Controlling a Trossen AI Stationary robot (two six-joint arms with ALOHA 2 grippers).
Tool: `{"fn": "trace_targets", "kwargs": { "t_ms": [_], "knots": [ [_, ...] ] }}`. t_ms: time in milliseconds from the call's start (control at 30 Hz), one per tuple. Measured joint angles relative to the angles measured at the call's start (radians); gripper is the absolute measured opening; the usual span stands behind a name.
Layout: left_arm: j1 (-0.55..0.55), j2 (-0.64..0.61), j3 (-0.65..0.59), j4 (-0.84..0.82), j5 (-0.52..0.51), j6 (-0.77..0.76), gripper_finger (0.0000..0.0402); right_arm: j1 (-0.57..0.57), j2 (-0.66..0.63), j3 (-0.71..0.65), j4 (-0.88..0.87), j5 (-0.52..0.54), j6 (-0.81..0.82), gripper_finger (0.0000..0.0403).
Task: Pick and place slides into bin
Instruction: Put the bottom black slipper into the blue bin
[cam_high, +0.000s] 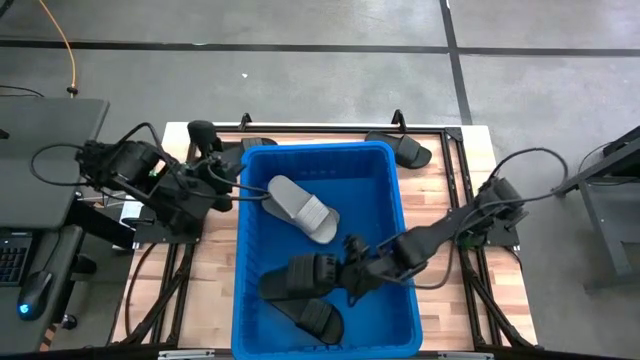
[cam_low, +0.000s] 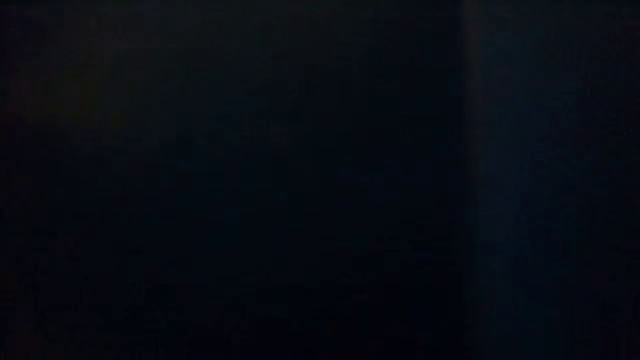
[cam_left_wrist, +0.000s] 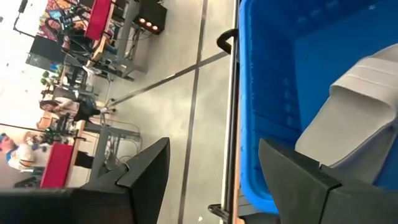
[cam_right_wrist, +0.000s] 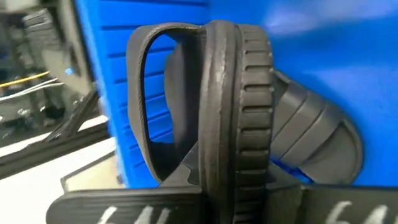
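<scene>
The blue bin (cam_high: 400, 200) stands in the middle of the table. In it lie a light grey slide (cam_high: 300, 208) and a black slide (cam_high: 320, 318). My right gripper (cam_high: 350, 272) is above the bin, shut on another black slide (cam_high: 300, 276). My left gripper (cam_high: 243, 192) is open high above the bin's left wall (cam_left_wrist: 249, 124). One more black slide (cam_high: 405, 148) lies on the table behind the bin's far right corner. The low view is dark. My right gripper pinches the black slide between its two fingers at one end of the sole (cam_right_wrist: 233, 177). The slide stands on edge, its ribbed sole rim (cam_right_wrist: 249, 87) facing the camera and its strap (cam_right_wrist: 140, 93) bulging toward one finger. The fingers come from the table's right side, slanting down.
A dark object (cam_high: 255, 146) shows at the bin's far left corner, partly hidden by my left arm. A second black slide (cam_right_wrist: 317, 140) lies just beyond the held one. Bare wood (cam_high: 210, 290) shows left and right of the bin.
</scene>
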Motion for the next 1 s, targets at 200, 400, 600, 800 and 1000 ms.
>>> {"fn": "trace_targets", "kwargs": {
  "t_ms": [200,400,600,800,1000],
  "knots": [
    [0.000,-0.025,0.000,0.000,-0.005,0.062,0.0234,0.012,0.053,0.019,-0.030,-0.011,0.074,0.0014],
    [0.000,-0.045,0.000,0.000,-0.015,0.084,0.0232,0.027,0.054,0.007,-0.106,-0.020,0.076,0.0014],
    [0.000,-0.048,0.000,0.001,-0.007,0.083,0.0232,0.033,0.060,0.006,-0.127,0.028,0.047,0.0014],
    [0.000,-0.048,0.000,0.001,0.068,0.099,0.0232,0.038,0.095,0.009,0.016,0.157,0.128,0.0014],
    [0.000,-0.047,0.000,0.000,0.103,0.149,0.0232,0.037,0.178,0.006,0.117,0.072,0.237,0.0014]
  ]
}}
